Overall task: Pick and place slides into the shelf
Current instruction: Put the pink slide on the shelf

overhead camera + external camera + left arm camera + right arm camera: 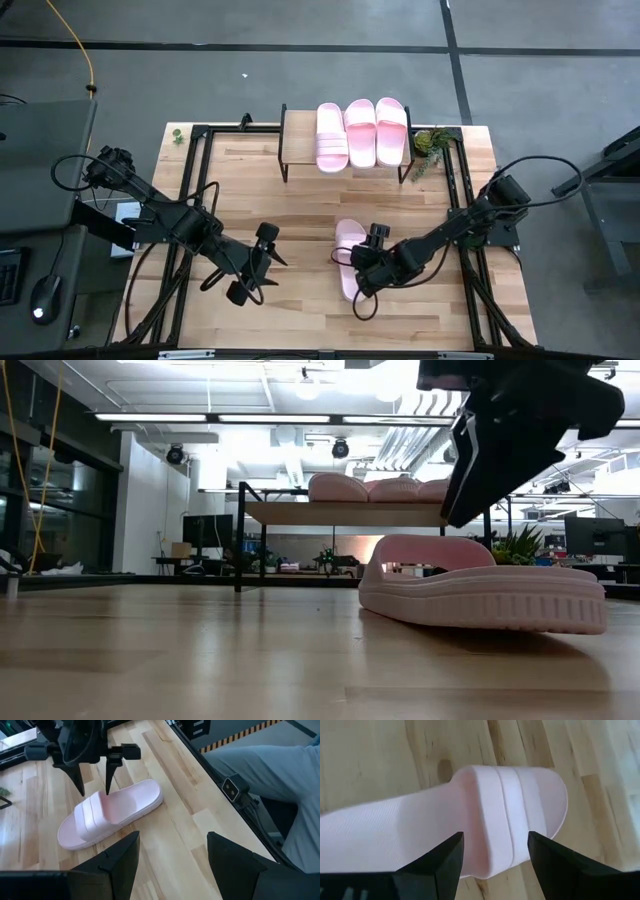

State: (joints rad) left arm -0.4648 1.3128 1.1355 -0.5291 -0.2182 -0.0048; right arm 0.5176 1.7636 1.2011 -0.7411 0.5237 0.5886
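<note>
One pale pink slide (346, 240) (112, 812) lies sole-down on the wooden table, near the middle. My right gripper (363, 262) (495, 840) hangs open just above it. Its fingers stand on either side of the wide ribbed strap (510, 810) and, in the low view, stay above the slide (480, 595). My left gripper (262, 262) (172, 840) waits open over bare table to the slide's left. Three more slides (360, 132) (380, 488) lie side by side on the shelf's (300, 140) plank top at the far edge.
A small green plant (432, 142) stands at the shelf's right end. Black frame rails (190, 200) run along the table's left and right sides. A person's trouser leg (270, 765) shows beyond the table's edge. Bare wood lies between the slide and the shelf.
</note>
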